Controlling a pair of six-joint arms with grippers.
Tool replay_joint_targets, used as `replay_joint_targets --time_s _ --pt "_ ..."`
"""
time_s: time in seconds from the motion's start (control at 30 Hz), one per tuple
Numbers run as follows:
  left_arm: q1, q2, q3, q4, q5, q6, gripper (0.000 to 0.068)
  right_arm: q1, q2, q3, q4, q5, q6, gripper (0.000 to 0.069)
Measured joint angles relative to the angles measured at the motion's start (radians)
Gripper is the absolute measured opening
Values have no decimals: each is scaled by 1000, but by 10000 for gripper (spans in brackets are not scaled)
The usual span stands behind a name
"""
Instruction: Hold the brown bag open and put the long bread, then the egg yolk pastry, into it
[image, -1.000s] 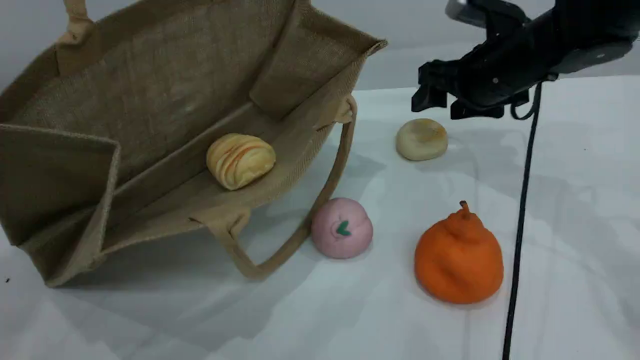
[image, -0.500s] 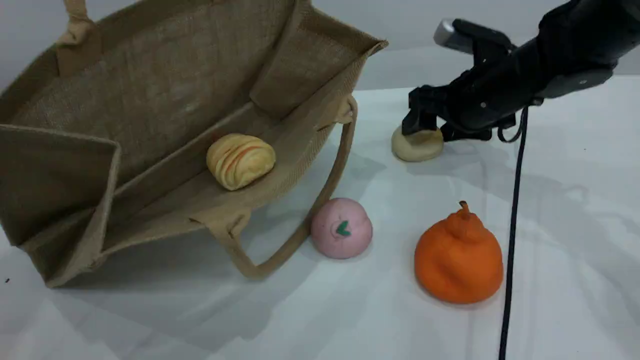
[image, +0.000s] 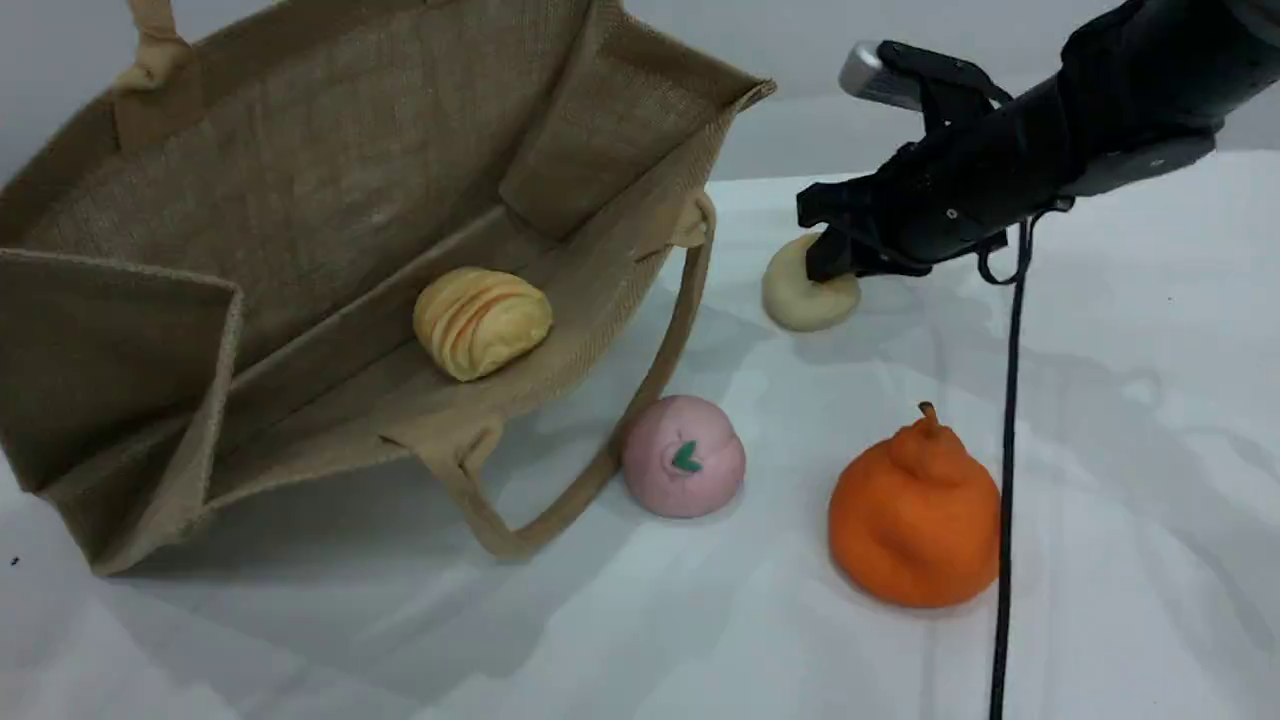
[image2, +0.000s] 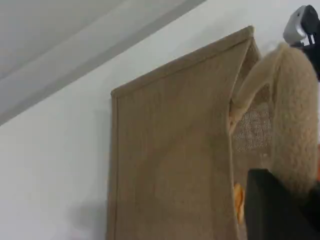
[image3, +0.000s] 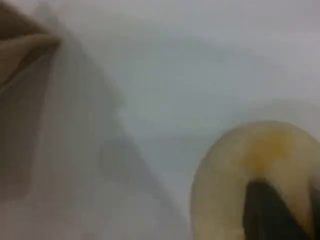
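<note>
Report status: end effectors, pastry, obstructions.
Right end effector shut on egg yolk pastry. Left end effector shut on bag handle. Long bread bagged. Path clear.

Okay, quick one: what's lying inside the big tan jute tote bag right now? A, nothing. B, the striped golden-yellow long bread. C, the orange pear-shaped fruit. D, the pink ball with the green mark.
B: the striped golden-yellow long bread rests on the lower inside wall of the tan jute tote bag.
</note>
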Motion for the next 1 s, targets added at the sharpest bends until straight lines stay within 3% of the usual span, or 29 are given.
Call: replay_joint_targets --time_s 0.37,0.63,0.83,1.0 --pt "0 0 0 0 0 -2 83 -160 -164 11 -356 47 315 34" --pt "0 0 0 0 0 -7 83 -291 -306 11 -386 386 388 34" --pt "0 0 0 -1 0 -8 83 -272 -340 10 -337 704 324 33" --pt "0 0 0 -3 0 -8 83 -224 -346 10 -262 844 318 32"
